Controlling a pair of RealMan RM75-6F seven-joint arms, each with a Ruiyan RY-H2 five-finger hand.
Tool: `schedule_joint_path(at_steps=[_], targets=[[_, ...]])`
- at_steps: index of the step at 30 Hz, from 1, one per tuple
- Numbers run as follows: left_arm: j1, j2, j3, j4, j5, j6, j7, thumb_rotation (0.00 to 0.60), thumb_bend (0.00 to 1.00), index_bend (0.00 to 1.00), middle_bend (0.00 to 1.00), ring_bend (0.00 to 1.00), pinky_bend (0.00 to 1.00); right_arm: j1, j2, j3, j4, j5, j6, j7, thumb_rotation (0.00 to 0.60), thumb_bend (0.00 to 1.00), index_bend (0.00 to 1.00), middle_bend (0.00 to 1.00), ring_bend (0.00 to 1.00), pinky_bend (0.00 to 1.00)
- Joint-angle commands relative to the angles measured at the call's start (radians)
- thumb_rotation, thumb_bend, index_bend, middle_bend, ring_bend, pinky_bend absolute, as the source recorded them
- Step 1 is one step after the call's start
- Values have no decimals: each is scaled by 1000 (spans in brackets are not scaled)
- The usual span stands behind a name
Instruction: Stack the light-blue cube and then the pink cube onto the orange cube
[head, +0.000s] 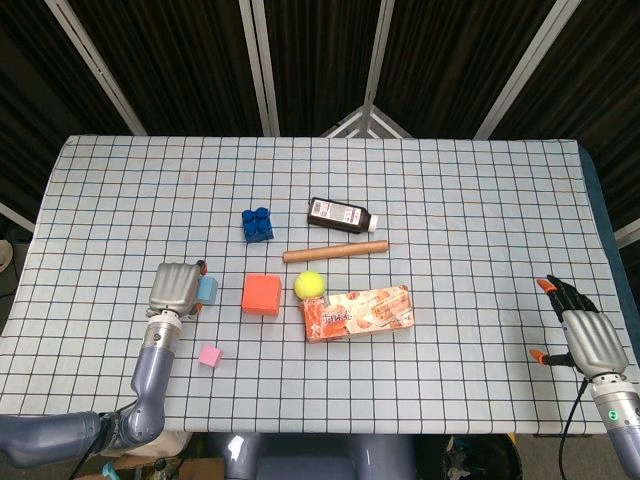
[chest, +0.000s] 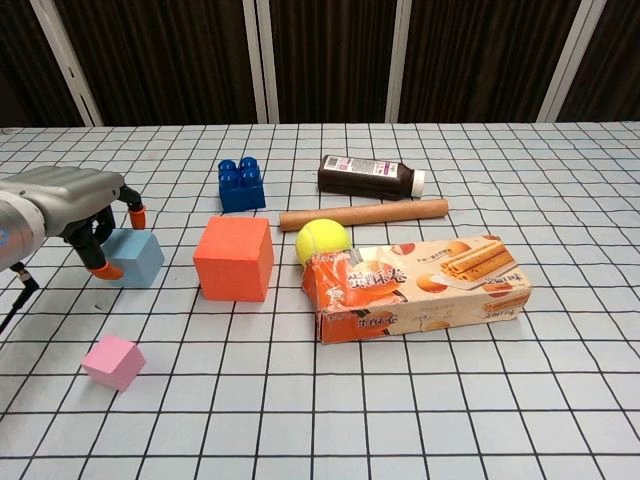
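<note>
The light-blue cube (head: 209, 289) (chest: 138, 257) sits on the table left of the larger orange cube (head: 262, 294) (chest: 234, 258). My left hand (head: 173, 288) (chest: 70, 200) arches over the cube's left side. It pinches the cube between a fingertip behind it and the thumb on its front corner. The small pink cube (head: 209, 355) (chest: 113, 361) lies nearer the front edge, below both. My right hand (head: 585, 335) hovers at the table's right edge with fingers spread and nothing in it; only the head view shows it.
Behind the orange cube stand a dark blue toy brick (head: 257, 223) (chest: 241, 184), a dark bottle (head: 343, 215) (chest: 368, 177) lying down and a wooden rod (head: 335, 251) (chest: 363, 213). A tennis ball (head: 309, 285) (chest: 322, 240) and a snack box (head: 357, 312) (chest: 415, 285) lie right of it.
</note>
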Motion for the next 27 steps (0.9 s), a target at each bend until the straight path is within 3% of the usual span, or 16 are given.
schedule_joint_path(at_steps=[1,20,27], targets=[[-1,1,-1,0,0,2,-6,600,254,368,798,774,850,1,-1,0,-2,-1,-1,-2,600,129,0,15,60,157],[-16,12,9,-12,-21,9,-17,600,336,421,810,785,853,6,3,0,-13,20,-24,-17,600,128,0,15,60,158],[-18,49,-6,-82,-19,39,-18,600,342,422,809,786,854,4,5,0,-12,15,-17,-10,600,128,0,15,60,158]])
